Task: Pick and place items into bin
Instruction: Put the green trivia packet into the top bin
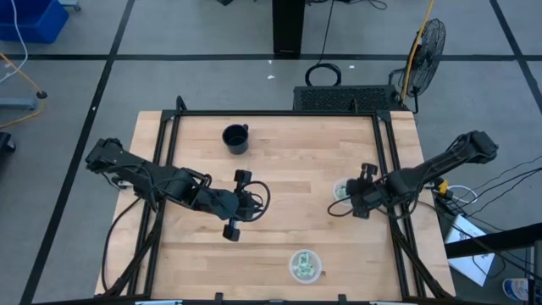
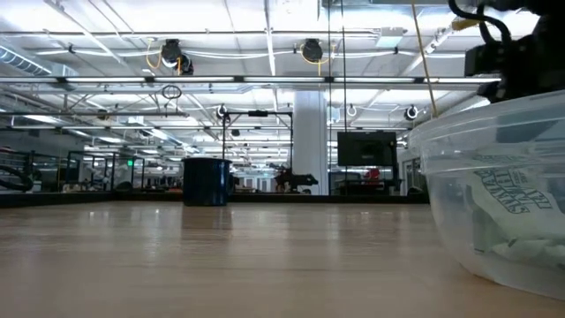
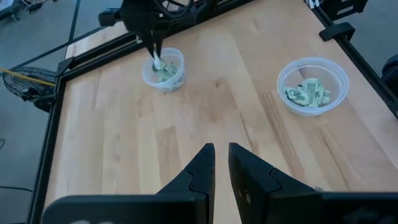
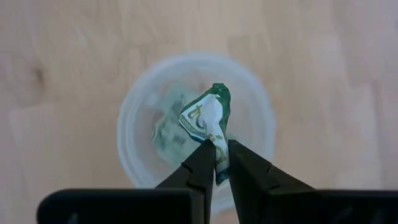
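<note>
My right gripper point(image 4: 216, 163) is shut on a crumpled green and white packet point(image 4: 208, 118) above a clear round bowl point(image 4: 134, 134) on the table's right side point(image 1: 340, 191). That bowl holds at least one more packet point(image 4: 166, 132). The left wrist view shows this gripper point(image 3: 154, 55) pointing down over the bowl point(image 3: 165, 70). A second clear bowl point(image 1: 305, 265) near the table's front edge holds several packets point(image 3: 308, 93). My left gripper point(image 3: 221, 163) is slightly open and empty, hanging above the bare middle of the table point(image 1: 258, 200). My right gripper pinches the packet's one end point(image 4: 219, 155) between its two fingers, from above, pointing down. The rest of the packet sticks out past the fingertips, crumpled. In the left wrist view the packet point(image 3: 160, 65) sits at about the bowl's rim height.
A black mug point(image 1: 235, 138) stands at the table's far side, left of the middle; it also shows in the low view point(image 2: 207, 181). The near bowl fills the right of the low view point(image 2: 503, 203). Bare wood lies between the two bowls and the mug.
</note>
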`<action>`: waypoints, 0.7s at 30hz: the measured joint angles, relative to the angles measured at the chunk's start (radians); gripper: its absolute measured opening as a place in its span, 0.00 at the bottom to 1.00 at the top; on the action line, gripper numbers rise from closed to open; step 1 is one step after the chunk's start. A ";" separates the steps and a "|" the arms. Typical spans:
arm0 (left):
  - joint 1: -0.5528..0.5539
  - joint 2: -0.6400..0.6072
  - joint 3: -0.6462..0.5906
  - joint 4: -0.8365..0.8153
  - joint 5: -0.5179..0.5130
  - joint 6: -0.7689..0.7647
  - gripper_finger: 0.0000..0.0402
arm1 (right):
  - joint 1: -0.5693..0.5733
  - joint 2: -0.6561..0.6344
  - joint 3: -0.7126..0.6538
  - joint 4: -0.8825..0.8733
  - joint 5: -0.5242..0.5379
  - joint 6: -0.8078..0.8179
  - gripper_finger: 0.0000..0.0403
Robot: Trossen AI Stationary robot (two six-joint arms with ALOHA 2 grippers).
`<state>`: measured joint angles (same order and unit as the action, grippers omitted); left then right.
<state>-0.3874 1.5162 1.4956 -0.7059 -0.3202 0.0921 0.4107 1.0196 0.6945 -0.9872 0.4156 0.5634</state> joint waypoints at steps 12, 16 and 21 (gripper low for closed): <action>0.000 0.000 0.000 0.010 -0.002 0.012 0.13 | -0.006 0.002 -0.050 0.039 -0.024 -0.004 0.10; 0.000 0.000 0.000 0.010 -0.001 -0.068 0.13 | -0.006 0.002 -0.050 0.039 -0.027 -0.009 0.10; 0.000 0.000 0.000 0.010 -0.001 -0.074 0.13 | -0.006 0.002 -0.050 0.042 -0.031 -0.008 0.10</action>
<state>-0.3874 1.5164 1.4952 -0.6964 -0.3214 0.0181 0.4049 1.0214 0.6449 -0.9454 0.3851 0.5556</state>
